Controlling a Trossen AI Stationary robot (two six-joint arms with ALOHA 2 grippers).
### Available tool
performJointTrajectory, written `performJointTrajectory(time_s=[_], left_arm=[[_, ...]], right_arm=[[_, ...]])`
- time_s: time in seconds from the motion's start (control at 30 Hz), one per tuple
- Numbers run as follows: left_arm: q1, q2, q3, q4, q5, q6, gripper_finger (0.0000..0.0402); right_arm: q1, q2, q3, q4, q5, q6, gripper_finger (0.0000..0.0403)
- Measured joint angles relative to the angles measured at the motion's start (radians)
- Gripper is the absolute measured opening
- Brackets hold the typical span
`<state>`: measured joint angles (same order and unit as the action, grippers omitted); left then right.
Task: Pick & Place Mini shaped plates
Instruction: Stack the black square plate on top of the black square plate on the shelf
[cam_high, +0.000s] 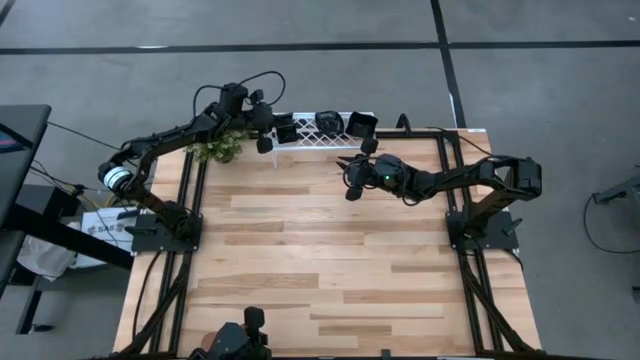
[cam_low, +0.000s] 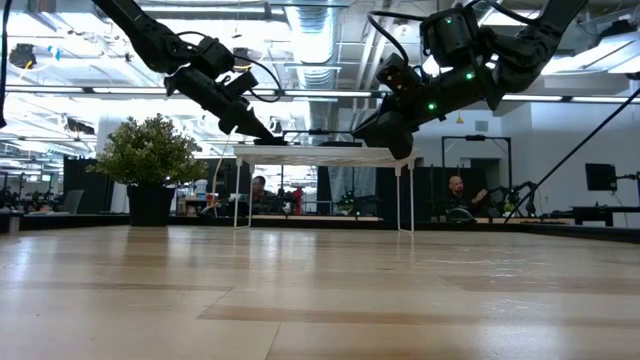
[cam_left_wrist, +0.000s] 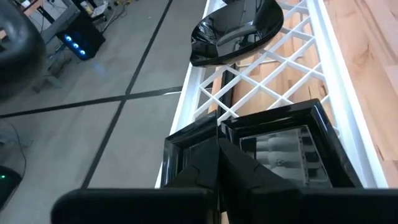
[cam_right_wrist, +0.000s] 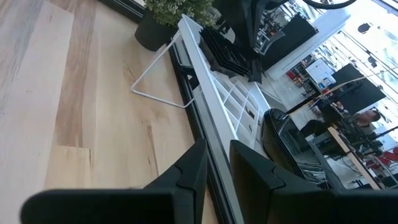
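Black plates sit on the white rack (cam_high: 310, 137) along the table's (cam_high: 330, 260) far edge: a square plate (cam_left_wrist: 280, 149) at the left end, a rounded plate (cam_left_wrist: 236, 28) further along, a third (cam_high: 361, 124) at the right end. None rests on the tabletop, so placing looks mostly ahead. Left gripper (cam_left_wrist: 217, 163) reaches down beside the plant (cam_high: 218, 150), fingers pinched on the square plate's rim. Right gripper (cam_right_wrist: 214, 163) hangs low at the rack's front rail, fingers slightly apart, empty.

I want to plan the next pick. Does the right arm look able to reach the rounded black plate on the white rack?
Probably yes. The right hand hovers beside the white rack, and the rounded plate lies just ahead, with nothing between. The left hand works farther along the rack.
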<state>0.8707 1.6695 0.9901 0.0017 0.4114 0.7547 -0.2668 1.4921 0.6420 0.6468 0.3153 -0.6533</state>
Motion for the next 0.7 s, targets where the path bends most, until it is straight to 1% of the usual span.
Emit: performJointTrajectory(time_s=[0.53, 0.7], left_arm=[[0.000, 0.000, 0.000, 0.008, -0.001, 0.000, 0.0007], [0.000, -0.014, 0.000, 0.014, -0.049, 0.008, 0.0008]], right_arm=[[0.000, 0.000, 0.000, 0.000, 0.000, 0.000, 0.0065], [0.000, 0.000, 0.000, 0.000, 0.000, 0.000, 0.0065]])
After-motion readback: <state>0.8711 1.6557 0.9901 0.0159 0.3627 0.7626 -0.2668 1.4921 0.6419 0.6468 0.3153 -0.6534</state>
